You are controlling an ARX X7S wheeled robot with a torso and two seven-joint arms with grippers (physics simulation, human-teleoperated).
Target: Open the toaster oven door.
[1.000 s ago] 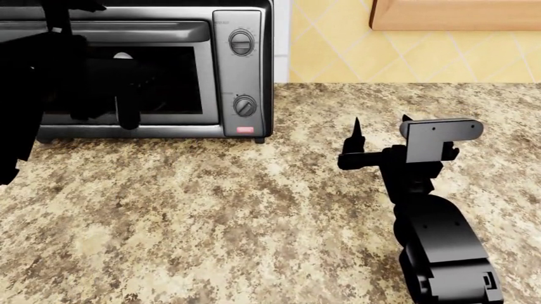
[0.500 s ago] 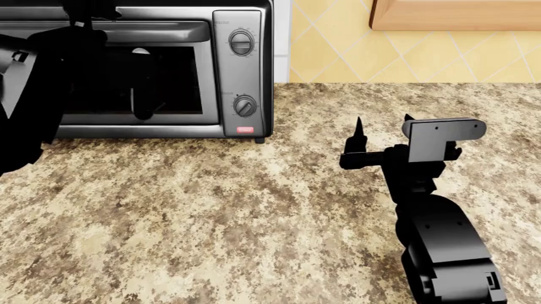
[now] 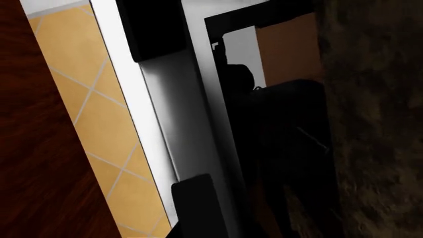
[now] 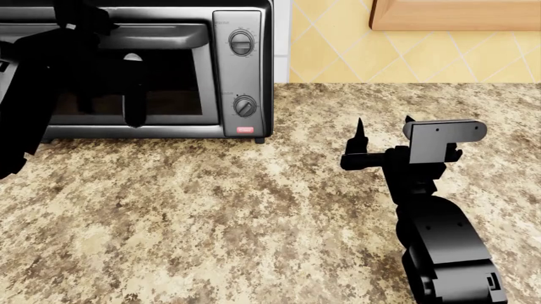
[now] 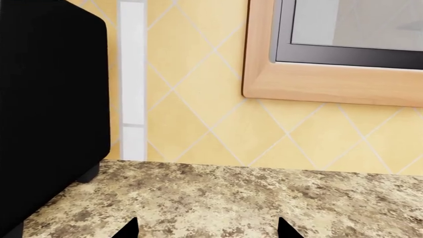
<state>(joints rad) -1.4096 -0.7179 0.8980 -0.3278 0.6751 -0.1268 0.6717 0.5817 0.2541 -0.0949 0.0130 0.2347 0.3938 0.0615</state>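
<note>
- Against the head view of half a second ago, the left gripper (image 4: 131,95) has shifted slightly leftward across the door (image 4: 127,73), and its dark finger now hangs over the middle of the glass; the handle's right end looks a touch proud of the frame, though whether the door has cracked open I cannot tell.
- The right gripper (image 4: 382,130) has not moved: it hovers over the worktop (image 4: 211,215) near the right edge, jaws spread wide and empty, two pointed tips aimed at the back wall.
- The left jaws are apart, with the grey door handle between them; the black arm hides them in the head view, but the left wrist view shows them.
- The toaster oven (image 4: 245,69) sits at the worktop's back-left corner, front facing the robot, long axis running along the back edge.
- It is a boxy black shell with a grey metal front, a dark glass window, a horizontal bar handle, two round dials stacked on the right panel, a small red button and short black feet.
- The worktop is speckled tan granite; behind it is yellow diamond tile (image 5: 198,99) and a pale wooden frame (image 5: 330,84).
</note>
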